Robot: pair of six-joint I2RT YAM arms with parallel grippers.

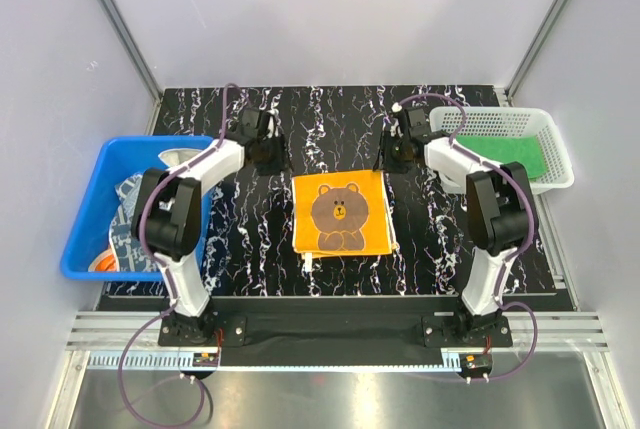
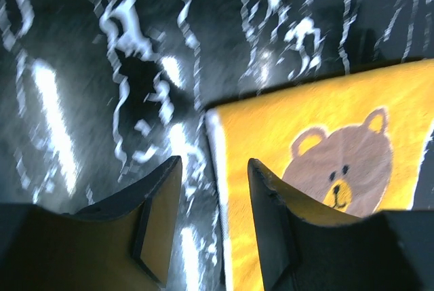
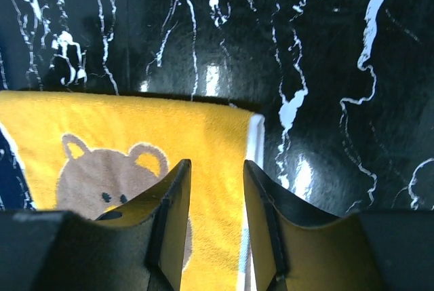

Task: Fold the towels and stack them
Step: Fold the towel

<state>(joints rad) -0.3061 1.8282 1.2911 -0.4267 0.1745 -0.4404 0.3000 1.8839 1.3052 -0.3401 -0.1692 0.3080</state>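
An orange-yellow towel (image 1: 340, 211) with a brown bear on it lies flat at the middle of the black marbled table. My left gripper (image 1: 268, 154) hovers open over the towel's far left corner; in the left wrist view the towel (image 2: 312, 162) has its white-trimmed edge running between the fingers of that gripper (image 2: 213, 169). My right gripper (image 1: 393, 154) is open above the far right corner, and in the right wrist view the towel (image 3: 135, 128) shows under that gripper (image 3: 215, 169). Neither holds anything. A green towel (image 1: 505, 156) lies in the white basket.
A blue plastic bin (image 1: 80, 219) at the left holds more crumpled towels (image 1: 130, 221). The white mesh basket (image 1: 560, 149) stands at the far right. Grey walls close in the table at the back and sides.
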